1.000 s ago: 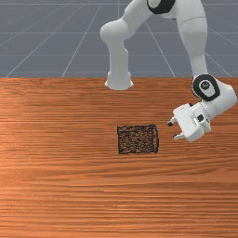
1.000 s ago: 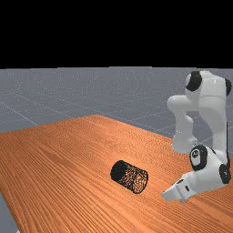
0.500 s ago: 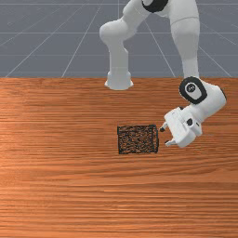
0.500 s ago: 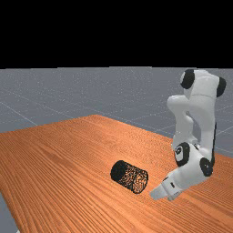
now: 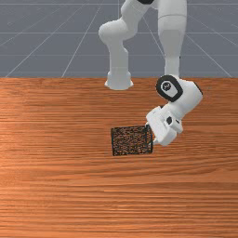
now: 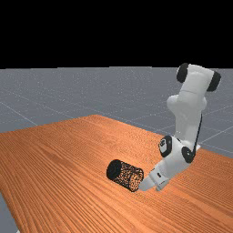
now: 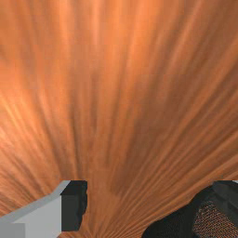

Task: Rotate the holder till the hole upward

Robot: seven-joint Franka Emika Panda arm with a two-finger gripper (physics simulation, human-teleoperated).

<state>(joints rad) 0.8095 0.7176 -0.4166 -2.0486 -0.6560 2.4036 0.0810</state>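
1. The holder [image 5: 132,140] lies on its side just ahead of our jaws, one end right by the fingertips; the end beyond looks darker and closed, so we take the near one for the hole
2. Our gripper [image 5: 150,134] stands wide with nothing clamped, probably so that one finger can work at the rim and tip the hole up
3. We hold the hand [image 5: 163,125] low and slanting, likely to reach a mouth that faces sideways
4. The table [image 5: 56,186] bears the holder's whole length, so a plain push may slide it away from the jaws
5. The wrist view cuts the holder off beside one fingertip; whether that finger touches the mesh or sits inside, we cannot tell
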